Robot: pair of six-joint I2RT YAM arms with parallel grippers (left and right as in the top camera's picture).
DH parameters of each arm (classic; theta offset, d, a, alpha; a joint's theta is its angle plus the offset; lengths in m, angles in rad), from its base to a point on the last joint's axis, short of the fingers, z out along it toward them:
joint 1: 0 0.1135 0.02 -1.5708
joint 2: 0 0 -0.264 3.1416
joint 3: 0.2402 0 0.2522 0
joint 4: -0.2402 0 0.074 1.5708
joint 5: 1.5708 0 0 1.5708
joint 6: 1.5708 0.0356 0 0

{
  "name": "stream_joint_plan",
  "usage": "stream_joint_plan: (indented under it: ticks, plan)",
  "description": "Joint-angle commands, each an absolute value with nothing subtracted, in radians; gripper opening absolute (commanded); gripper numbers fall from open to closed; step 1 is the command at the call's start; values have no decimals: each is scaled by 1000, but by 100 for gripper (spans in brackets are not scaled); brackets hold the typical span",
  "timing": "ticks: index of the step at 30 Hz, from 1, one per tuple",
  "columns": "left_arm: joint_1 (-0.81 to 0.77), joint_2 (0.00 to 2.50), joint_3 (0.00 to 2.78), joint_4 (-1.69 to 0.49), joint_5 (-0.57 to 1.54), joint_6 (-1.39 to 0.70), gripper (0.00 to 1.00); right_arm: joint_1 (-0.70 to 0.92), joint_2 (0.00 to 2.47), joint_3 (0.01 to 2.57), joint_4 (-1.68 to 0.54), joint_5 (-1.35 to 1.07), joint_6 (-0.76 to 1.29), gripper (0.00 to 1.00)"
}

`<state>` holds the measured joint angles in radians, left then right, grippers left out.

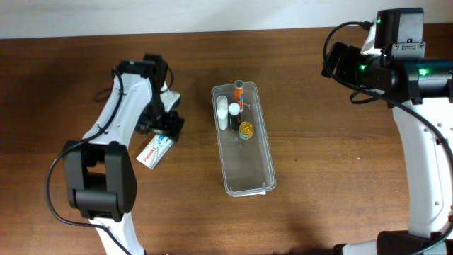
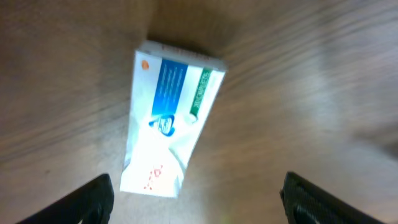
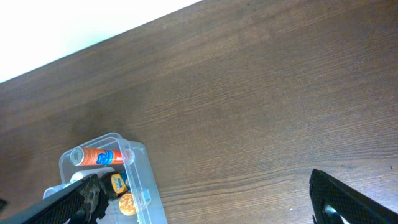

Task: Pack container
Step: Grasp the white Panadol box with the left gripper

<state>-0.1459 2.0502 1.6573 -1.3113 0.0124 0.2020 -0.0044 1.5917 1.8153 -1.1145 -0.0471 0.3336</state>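
Container [image 1: 249,168] holds small bottles [image 1: 233,113] (left gripper [image 2: 199,205], spread wide, above a carton [image 2: 171,118]).

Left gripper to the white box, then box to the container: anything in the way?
Nothing visible. The left gripper hangs open over the box. Bare table lies between box and container. The container's near half is free; bottles crowd only its far end.

A dark brown wood-grain table [image 1: 333,163] fills the overhead view, its far edge meeting a plain white surface [image 1: 141,14]. Even light falls across the tabletop, which looks darker toward the far edge
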Motion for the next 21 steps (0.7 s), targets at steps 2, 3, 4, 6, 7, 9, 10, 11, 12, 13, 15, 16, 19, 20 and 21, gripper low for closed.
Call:
stream_joint_plan:
  ticks: [2, 3, 4, 6, 7, 9, 10, 11, 12, 13, 15, 16, 19, 20, 21]
  plan:
    - [-101, 2050, 1559, -1224, -7, 257, 87, -8, 1595, 1824, -1112, -52, 334, 98]
    - [-91, 2050, 1538, -1193, -3, 257, 87, -8, 1595, 1824, -1112, -52, 334, 98]
    - [-80, 2050, 1516, -1162, 4, 257, 87, -8, 1595, 1824, -1112, -52, 334, 98]
    - [-68, 2050, 1483, -1122, 4, 257, 87, -8, 1595, 1824, -1112, -52, 334, 98]
    - [-63, 2050, 1463, -1101, 4, 257, 87, -8, 1595, 1824, -1112, -52, 334, 98]
    - [-62, 2051, 1435, -1072, 4, 260, 87, -8, 1595, 1824, -1112, -52, 334, 98]
    - [-63, 2051, 1419, -1056, 4, 261, 87, -8, 1595, 1824, -1112, -52, 334, 98]
    - [-63, 2051, 1407, -1042, 4, 261, 87, -8, 1595, 1824, -1112, -52, 334, 98]
    - [-63, 2051, 1397, -1031, 4, 260, 85, -8, 1595, 1824, -1112, -52, 334, 98]
    - [-63, 2051, 1387, -1019, 4, 260, 78, -8, 1595, 1824, -1112, -52, 334, 98]
    - [-63, 2051, 1386, -1018, 4, 260, 66, -8, 1595, 1824, -1112, -52, 334, 98]
    - [-63, 2051, 1386, -1018, 4, 260, 64, -8, 1595, 1824, -1112, -52, 334, 98]
    - [-63, 2051, 1393, -1021, 4, 220, 49, -8, 1595, 1824, -1112, -52, 334, 98]
    - [-63, 2051, 1398, -1023, 4, 198, 44, -8, 1595, 1824, -1112, -52, 334, 98]
    - [-63, 2051, 1405, -1029, 4, 174, 41, -8, 1595, 1824, -1112, -52, 334, 98]
